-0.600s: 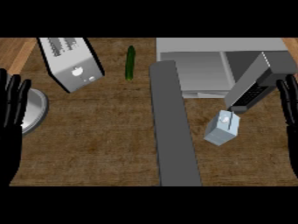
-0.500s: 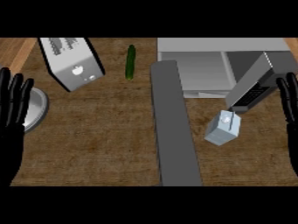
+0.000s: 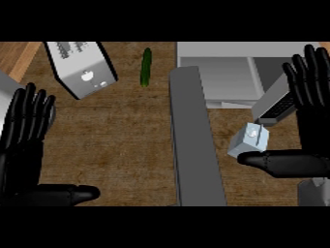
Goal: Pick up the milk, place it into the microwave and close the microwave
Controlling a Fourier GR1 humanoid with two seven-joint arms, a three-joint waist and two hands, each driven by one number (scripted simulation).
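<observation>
Right hand (image 3: 317, 121): at the counter's right edge, fingers straight and spread, pointing toward the far edge; thumb stretched out toward the left, low across the palm side. Holds nothing.

Milk (image 3: 248, 140): small pale carton, standing on the counter just left of the right hand's palm, directly above the thumb and close to it; whether thumb and carton touch cannot be told. It lies between the hand and the long grey door.

Microwave (image 3: 224, 72): grey box at the counter's far right corner, cavity facing the near side, beyond the milk.

Microwave door (image 3: 192, 140): long grey slab swung open, running from the microwave toward the near edge, left of the milk.

Left hand (image 3: 17, 140): near the counter's left edge, fingers straight, thumb out, resting and holding nothing; well apart from the milk, with the open door between them.

Judgement: the right hand is plainly the nearer one; the milk sits to its left, inside the span of fingers and thumb, so a short inward shift and a curl of the fingers should take it. The carton's long axis appears upright.

Other: toaster (image 3: 82, 68) and cucumber (image 3: 146, 67), far left part of the counter.
</observation>
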